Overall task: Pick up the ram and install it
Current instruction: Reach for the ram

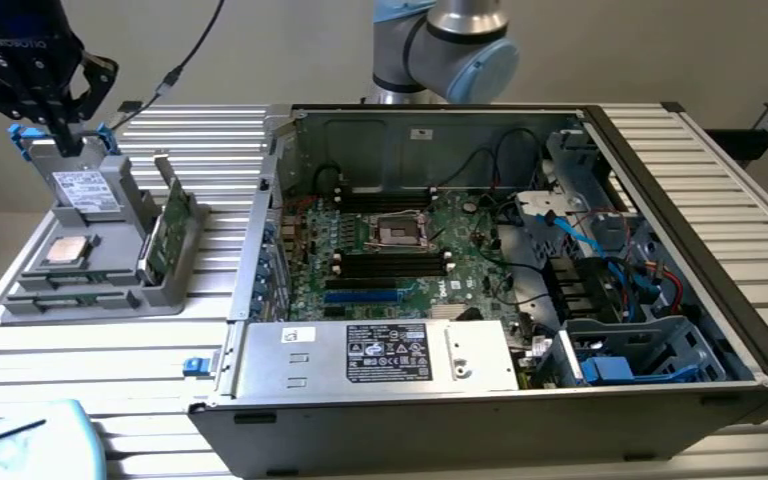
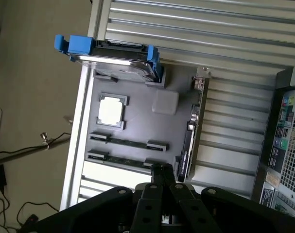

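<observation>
Two ram sticks lie flat in clips at the front of a grey holder tray (image 1: pixel 37 305), one (image 2: pixel 128 142) beside the other (image 2: pixel 120 159); in the exterior view they show as thin green strips (image 1: pixel 71 298). My gripper (image 1: pixel 64 138) hangs high over the front of the tray, above the ram sticks, at the exterior view's far left. Its fingers are shut with nothing between them. In the wrist view the gripper (image 2: pixel 163 168) points down near the end of the nearer stick. The open computer case (image 1: pixel 491 400) holds the motherboard (image 1: pixel 471 235) with long black slots (image 1: pixel 387 262).
On the tray also sit a hard drive in a blue caddy (image 2: pixel 113 56), a square processor (image 2: pixel 111 110) and a green card standing on edge (image 1: pixel 167 228). The case's power supply (image 1: pixel 384 355) and drive cage with cables (image 1: pixel 624 300) crowd the front and right.
</observation>
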